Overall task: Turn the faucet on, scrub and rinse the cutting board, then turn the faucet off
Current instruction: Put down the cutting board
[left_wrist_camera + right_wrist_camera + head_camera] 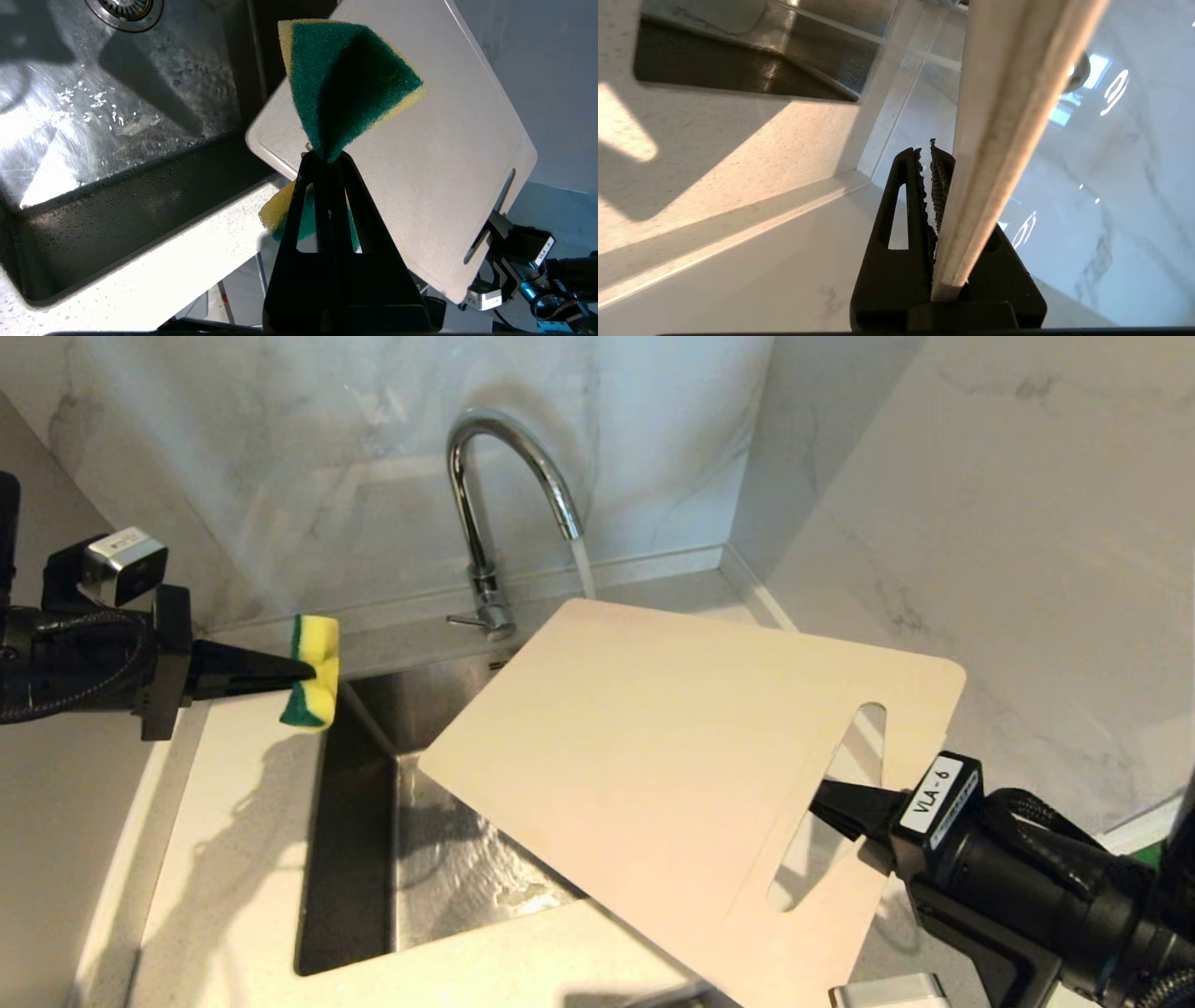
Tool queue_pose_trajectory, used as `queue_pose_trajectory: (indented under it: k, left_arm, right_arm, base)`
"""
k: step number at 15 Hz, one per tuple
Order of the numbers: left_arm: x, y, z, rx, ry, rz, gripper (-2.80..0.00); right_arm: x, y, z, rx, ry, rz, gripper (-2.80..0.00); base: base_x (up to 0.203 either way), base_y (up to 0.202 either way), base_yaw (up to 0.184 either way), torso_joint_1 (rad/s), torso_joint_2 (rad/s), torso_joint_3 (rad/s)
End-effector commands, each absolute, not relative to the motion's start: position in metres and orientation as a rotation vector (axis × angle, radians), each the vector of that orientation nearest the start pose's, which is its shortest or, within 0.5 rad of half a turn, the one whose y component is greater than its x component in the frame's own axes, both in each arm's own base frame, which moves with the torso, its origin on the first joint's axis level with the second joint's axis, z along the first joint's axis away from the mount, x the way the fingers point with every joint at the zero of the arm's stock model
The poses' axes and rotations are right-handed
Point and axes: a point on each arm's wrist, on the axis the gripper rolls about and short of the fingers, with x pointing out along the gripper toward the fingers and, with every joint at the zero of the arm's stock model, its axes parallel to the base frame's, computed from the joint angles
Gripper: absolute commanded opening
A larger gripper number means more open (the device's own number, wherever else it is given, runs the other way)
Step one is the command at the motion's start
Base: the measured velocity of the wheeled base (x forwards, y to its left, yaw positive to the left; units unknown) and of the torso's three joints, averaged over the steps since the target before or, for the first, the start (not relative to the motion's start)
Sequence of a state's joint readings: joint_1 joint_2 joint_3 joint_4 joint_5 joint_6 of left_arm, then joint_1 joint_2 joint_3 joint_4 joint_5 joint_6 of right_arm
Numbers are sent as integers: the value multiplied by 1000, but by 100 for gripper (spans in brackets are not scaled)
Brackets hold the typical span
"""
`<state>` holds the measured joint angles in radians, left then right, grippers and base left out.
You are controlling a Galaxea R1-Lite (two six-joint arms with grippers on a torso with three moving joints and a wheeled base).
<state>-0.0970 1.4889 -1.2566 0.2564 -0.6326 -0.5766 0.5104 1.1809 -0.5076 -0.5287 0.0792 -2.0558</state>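
Two pincers are busy over the white table (233, 859) and its steel sink (439, 859). My right pincer (840, 807) is clamped on the handle-slot edge of the cutting board (653, 765), holding it tilted in the air above the sink — its far corner sits just under the faucet (495, 495), whose spout is running a stream of water (581, 565) behind that corner. My left pincer (303, 667) waits off to the left above the sink's rim, well apart from the board, squeezed tight on a small green-and-yellow sponge (313, 672) — folded by the grip.
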Motion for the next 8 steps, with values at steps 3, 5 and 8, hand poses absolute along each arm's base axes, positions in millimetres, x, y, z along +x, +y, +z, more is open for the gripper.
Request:
queue_pose_trajectory:
  k: [3, 5, 8]
  left_arm:
    - [248, -38, 285, -676, 684, -560, -280]
    - [249, -38, 285, -676, 685, -561, -280]
    - [250, -38, 286, -675, 684, -562, -280]
  right_arm:
    - [131, 75, 212, -1996, -503, 464, -280]
    - [122, 69, 208, -1970, -479, 451, -280]
    - [114, 65, 206, -1950, -461, 430, -280]
  base:
    - [0, 0, 0, 0, 0, 0]
    - [0, 0, 0, 0, 0, 0]
    - [0, 0, 0, 0, 0, 0]
